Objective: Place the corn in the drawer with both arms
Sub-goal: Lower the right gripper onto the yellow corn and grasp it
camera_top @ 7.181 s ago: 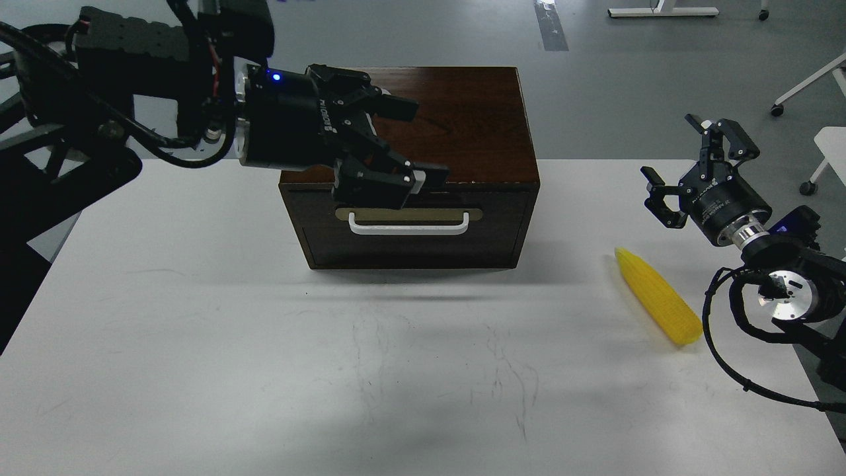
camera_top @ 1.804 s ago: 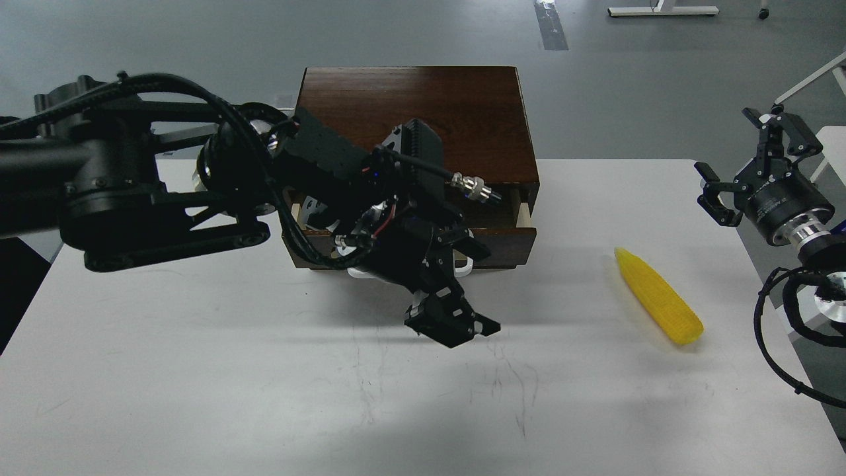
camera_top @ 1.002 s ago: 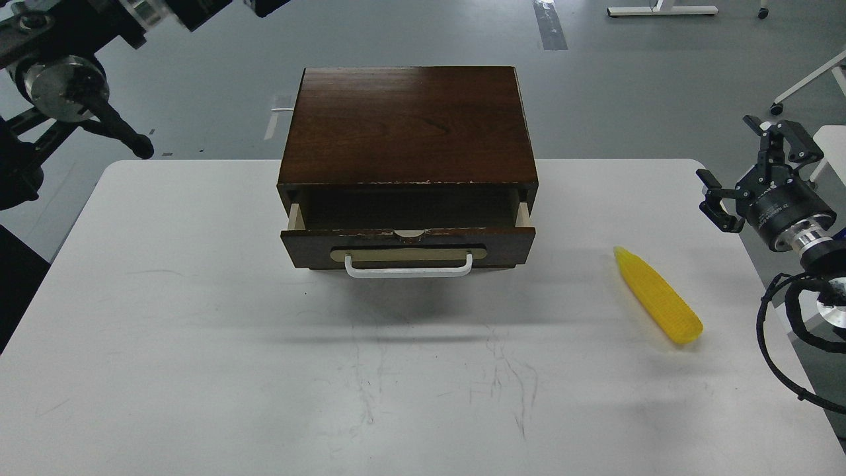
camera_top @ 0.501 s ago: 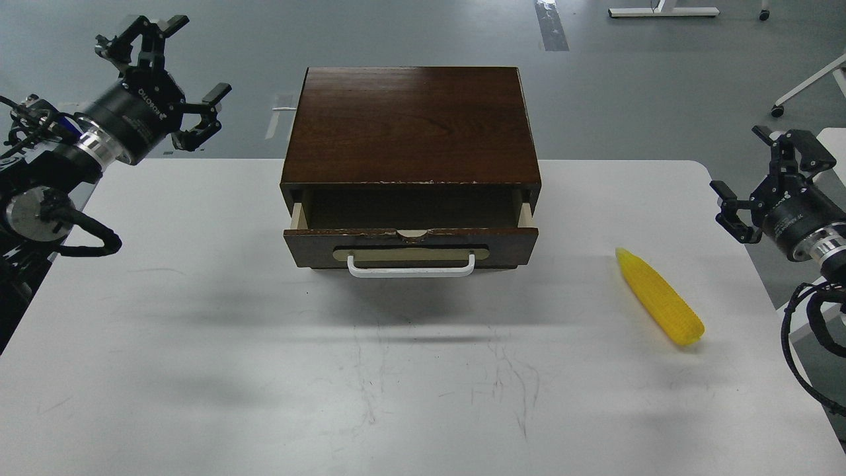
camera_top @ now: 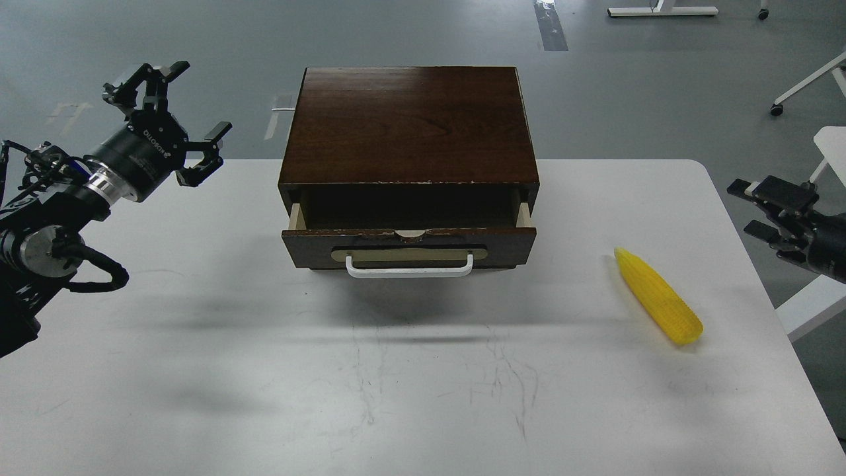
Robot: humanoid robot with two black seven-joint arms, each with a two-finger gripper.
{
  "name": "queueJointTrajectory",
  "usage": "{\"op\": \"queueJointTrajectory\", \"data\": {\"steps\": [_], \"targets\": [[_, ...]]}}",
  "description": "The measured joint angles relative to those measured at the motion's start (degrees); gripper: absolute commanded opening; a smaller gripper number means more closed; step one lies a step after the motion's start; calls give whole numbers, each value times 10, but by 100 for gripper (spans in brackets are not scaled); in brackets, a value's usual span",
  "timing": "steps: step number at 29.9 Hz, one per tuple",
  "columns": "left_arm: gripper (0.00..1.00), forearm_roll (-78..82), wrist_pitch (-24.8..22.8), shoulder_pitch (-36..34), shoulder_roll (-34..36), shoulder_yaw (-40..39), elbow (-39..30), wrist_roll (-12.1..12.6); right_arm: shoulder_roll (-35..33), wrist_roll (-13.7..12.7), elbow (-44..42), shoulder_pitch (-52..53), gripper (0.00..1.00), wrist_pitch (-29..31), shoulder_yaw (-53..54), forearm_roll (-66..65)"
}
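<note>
Reaching for the corn looks like the step in hand: it lies flat on the table, well right of the cabinet, pointed tip toward the far side, blunt end nearer me. Drawer is pulled partway out, white handle facing me, dark cavity showing, nothing in it that I can see. R gripper sits at the right edge, past the table's side, near the corn but apart from it, fingers spread, holding nothing. To do it well, my judgement: come down over the cob's mid-section w/ fingers set across its long axis; the taper and bumpy plastic could let it roll or squirt out if pinched near the tip. Opening is shallow front-to-back, so the cob prob. needs turning parallel to the drawer front before lowering. L gripper hovers left of the cabinet, fingers splayed, empty, clear of the path. Vs 0.5 s ago: R gripper has dropped lower and turned toward the table; L gripper shifted only a little; corn and drawer unchanged.
</note>
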Motion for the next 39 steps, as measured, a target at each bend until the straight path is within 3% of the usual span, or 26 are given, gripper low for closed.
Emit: {"op": "queueJointTrajectory", "data": {"steps": [13,25,31,34,36,39], "targets": [[98,0,0,1,0,-2,-7,-7,27,0,1,20,100,-6,-33,-297],[99,4,0,1,-4,-7,-8,-9,103,0,-25,94,97,-43,-170,-317],[98,3,0,1,-4,-8,-8,-11,130,0,-32,102,88,-46,-188,-317],[99,3,0,1,-3,-9,-8,-12,136,0,-33,102,63,-46,-198,-317],[98,3,0,1,-3,-9,-9,-12,137,0,-34,102,33,-46,-205,-317],[98,3,0,1,-4,-9,-9,-13,138,0,-34,101,14,-46,-211,-317]]}}
